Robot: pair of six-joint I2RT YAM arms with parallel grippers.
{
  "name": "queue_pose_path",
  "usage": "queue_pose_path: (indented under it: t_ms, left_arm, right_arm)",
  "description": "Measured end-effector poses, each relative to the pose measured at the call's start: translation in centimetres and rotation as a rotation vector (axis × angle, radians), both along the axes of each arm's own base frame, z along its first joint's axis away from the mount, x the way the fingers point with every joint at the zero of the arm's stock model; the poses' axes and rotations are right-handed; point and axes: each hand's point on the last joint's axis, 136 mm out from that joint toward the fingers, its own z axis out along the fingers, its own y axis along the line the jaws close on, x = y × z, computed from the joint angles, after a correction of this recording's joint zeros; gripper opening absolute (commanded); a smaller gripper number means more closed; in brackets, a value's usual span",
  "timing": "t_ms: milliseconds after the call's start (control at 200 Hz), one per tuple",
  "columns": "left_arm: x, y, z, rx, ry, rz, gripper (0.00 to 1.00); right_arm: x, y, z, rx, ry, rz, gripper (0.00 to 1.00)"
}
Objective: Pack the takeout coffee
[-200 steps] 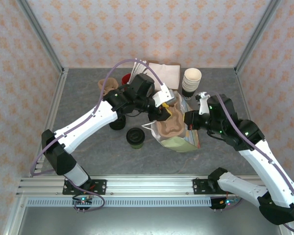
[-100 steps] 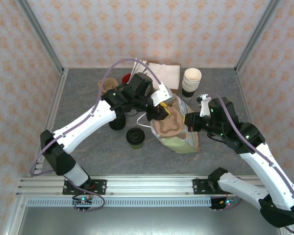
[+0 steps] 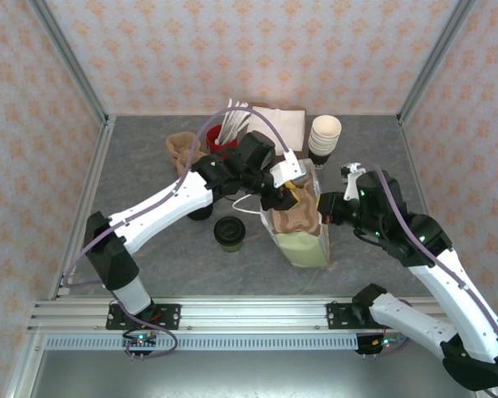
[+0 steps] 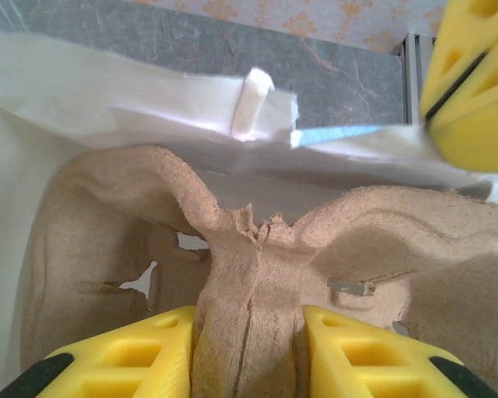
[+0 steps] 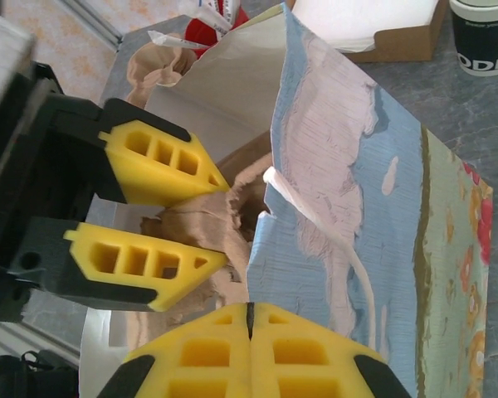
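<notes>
Okay, takeout coffee point(image 3: 230, 233) stands upright on the surface point(image 3: 141, 162), lid on, just left of the paper bag point(image 3: 305, 245) and outside it. It touches neither arm.

Left pincer point(image 3: 289, 192) sits over the bag's mouth, at its far-left side. Its yellow fingers point(image 4: 124, 352) are clamped on the middle ridge of a brown pulp carrier point(image 4: 257, 265), which is partly down inside the bag. The coffee lies to the near-left of this pincer, well apart from it, with the bag's left wall between them.

Right pincer point(image 3: 325, 207) is at the bag's right rim. In the right wrist view its fingers point(image 5: 191, 365) are pressed together on the bag's paper edge, with the bag's printed wall running up from them. The coffee is across the bag from this pincer, further off than from the left one.

The bag stands open and tilted a bit.
</notes>
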Motion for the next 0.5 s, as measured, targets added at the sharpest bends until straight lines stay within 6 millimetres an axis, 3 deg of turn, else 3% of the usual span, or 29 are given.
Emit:
queue_pose_path:
  t_ms: [135, 500]
  left_arm:
    - [-0.1, -1.1, -1.3, 0.021, 0.01, -0.021, 0.34]
    - [-0.6, -4.1, -1.9, 0.031, -0.001, -0.079, 0.34]
  right_arm:
    - [0.0, -0.7, 0.0, -0.012, -0.016, -0.028, 0.0]
    - [-1.0, -3.7, -0.8, -0.085, -0.033, -0.117, 0.0]
